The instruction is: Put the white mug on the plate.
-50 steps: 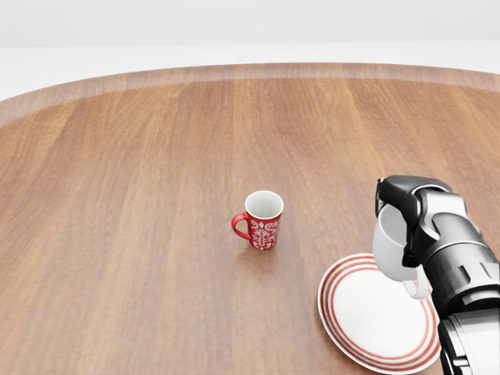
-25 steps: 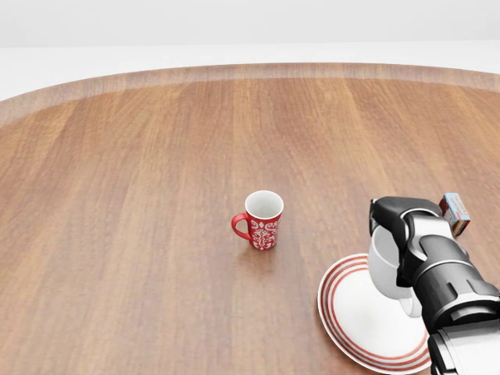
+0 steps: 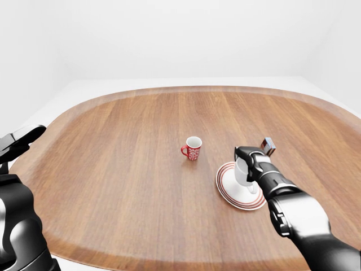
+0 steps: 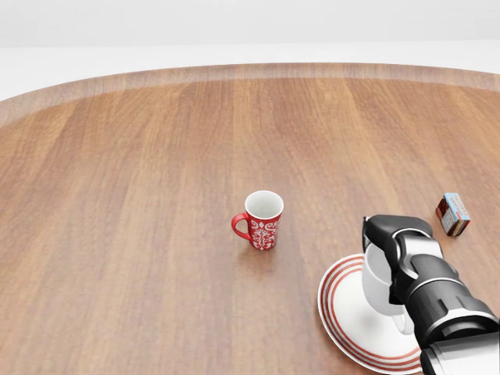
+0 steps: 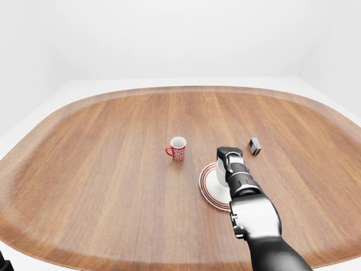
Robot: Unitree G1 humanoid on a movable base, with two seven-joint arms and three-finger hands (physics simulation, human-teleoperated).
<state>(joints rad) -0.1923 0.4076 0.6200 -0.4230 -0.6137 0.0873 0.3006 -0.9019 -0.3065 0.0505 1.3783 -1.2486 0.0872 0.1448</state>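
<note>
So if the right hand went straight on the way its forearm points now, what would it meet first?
Probably nothing soon. The right hand, shut on the white mug above the plate, points up the head view over bare table. The red mug and small box appear off that line, though depth is unclear.

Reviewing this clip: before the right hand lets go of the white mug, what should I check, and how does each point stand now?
1. White mug over the plate, inside its red rings: ok.
2. Mug bottom resting on the plate: cannot tell; the right hand hides the contact.
3. Mug upright: ok, as far as its visible side shows.
4. Right hand closed round the mug: ok, fingers wrap its top and side.
5. Red mug and small box apart from the plate: ok.
6. Left hand away from the plate: ok, at the left-eye view's left edge.
</note>
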